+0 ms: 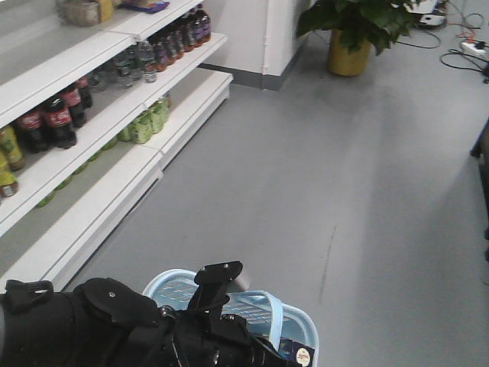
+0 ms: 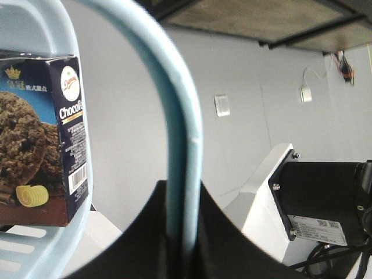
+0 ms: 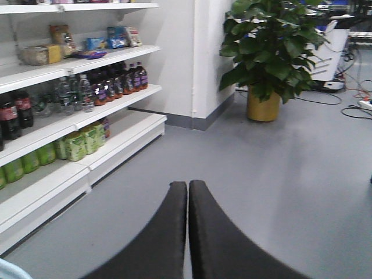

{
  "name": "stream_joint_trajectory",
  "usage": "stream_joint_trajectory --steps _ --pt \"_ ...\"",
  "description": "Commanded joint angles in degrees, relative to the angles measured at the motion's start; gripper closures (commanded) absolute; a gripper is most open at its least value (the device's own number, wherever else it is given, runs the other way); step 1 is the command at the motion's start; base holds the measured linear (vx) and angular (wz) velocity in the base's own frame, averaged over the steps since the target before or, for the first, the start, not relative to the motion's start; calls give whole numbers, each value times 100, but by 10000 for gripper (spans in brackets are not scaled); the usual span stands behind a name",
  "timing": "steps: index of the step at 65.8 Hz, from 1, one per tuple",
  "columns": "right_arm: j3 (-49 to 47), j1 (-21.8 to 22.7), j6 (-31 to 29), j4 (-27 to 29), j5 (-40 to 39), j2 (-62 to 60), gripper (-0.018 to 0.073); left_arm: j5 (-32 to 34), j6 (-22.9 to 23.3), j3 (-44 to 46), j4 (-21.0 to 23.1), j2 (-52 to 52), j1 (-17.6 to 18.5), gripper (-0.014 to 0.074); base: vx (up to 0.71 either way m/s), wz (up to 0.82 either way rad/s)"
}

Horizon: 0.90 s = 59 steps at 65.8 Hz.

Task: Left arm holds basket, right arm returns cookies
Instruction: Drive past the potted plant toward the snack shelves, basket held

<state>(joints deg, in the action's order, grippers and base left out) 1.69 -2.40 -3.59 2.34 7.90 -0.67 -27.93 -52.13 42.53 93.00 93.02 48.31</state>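
There are one basket [image 1: 164,280], one cookie carton [image 2: 35,133] and one potted plant [image 3: 270,52].

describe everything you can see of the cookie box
The cookie box is a dark navy cardboard carton, closed as far as shown. Its front pictures chocolate-chip cookies and a butter curl, with a small gold crown at the top; the narrow side carries a round white logo, white "Choco" lettering, fine print and a barcode. It sits inside the pale blue basket, lettering upright in the left wrist view, against its wall. Nothing grips it.
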Motion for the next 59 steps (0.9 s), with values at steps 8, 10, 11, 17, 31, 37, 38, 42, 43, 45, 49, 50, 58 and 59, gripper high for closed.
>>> stream_joint_trajectory --steps 8,10,11,17,31,37,38,42,43,45,49,50,58,59 --pt "-10 -4 19 4 -410 -49 568 -241 -21 150 190 -256 33 603 9 -61" --pt "-10 -4 19 4 -410 -49 568 -241 -21 150 190 -256 33 603 9 -58" --pt "-10 -4 19 4 -410 -49 568 -241 -21 150 190 -256 33 603 9 -58" --pt "-10 -4 19 4 -410 -49 568 -241 -21 150 190 -256 33 603 8 -55" --pt "-10 -4 19 4 -410 -49 568 -241 -21 150 190 -256 33 603 8 -51" --pt "-10 -4 19 4 -410 -49 568 -241 -21 150 190 -256 33 603 10 -45" --pt "-10 -4 19 4 -410 -49 568 -241 -21 150 190 -256 33 603 11 -42" --pt "-10 -4 19 4 -410 -49 568 -241 -21 150 190 -256 33 603 11 -40" --pt "-10 -4 19 4 -410 -49 568 -241 -21 150 190 -256 33 603 12 -37" --pt "-10 -4 19 4 -410 -49 568 -241 -21 150 190 -256 33 603 13 -36" --pt "-10 -4 19 4 -410 -49 568 -241 -21 150 190 -256 33 603 13 -34" --pt "-10 -4 19 4 -410 -49 568 -241 -21 150 190 -256 33 603 14 -32" --pt "-10 -4 19 4 -410 -49 568 -241 -21 150 190 -256 33 603 15 -26" --pt "-10 -4 19 4 -410 -49 568 -241 -21 150 190 -256 33 603 17 -18"
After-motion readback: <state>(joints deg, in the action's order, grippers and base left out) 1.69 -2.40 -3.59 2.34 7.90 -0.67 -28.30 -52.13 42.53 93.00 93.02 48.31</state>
